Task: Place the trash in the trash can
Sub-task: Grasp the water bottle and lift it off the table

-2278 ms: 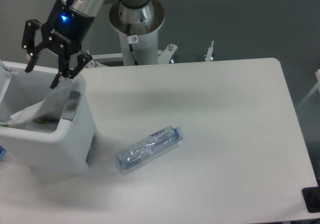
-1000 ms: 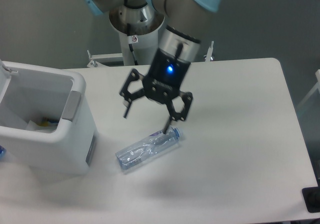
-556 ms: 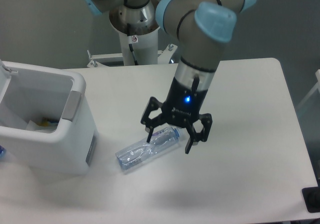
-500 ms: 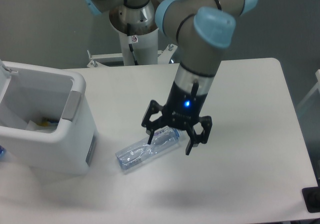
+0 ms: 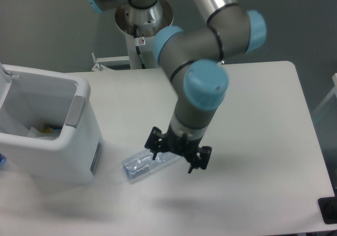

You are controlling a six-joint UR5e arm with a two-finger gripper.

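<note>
Fixed camera: the gripper [image 5: 177,155], fingers spread wide, hovers well above the cap end of the crushed bottle [image 5: 141,165], which lies well in from the table's [image 5: 263,141] near edge, just right of the trash can [image 5: 79,141]. Empty thin plastic, the bottle looks light, springy and slick; a gentle pinch across its mid-body seems safest. Pale trash [image 5: 31,132] already sits inside the can.
</note>
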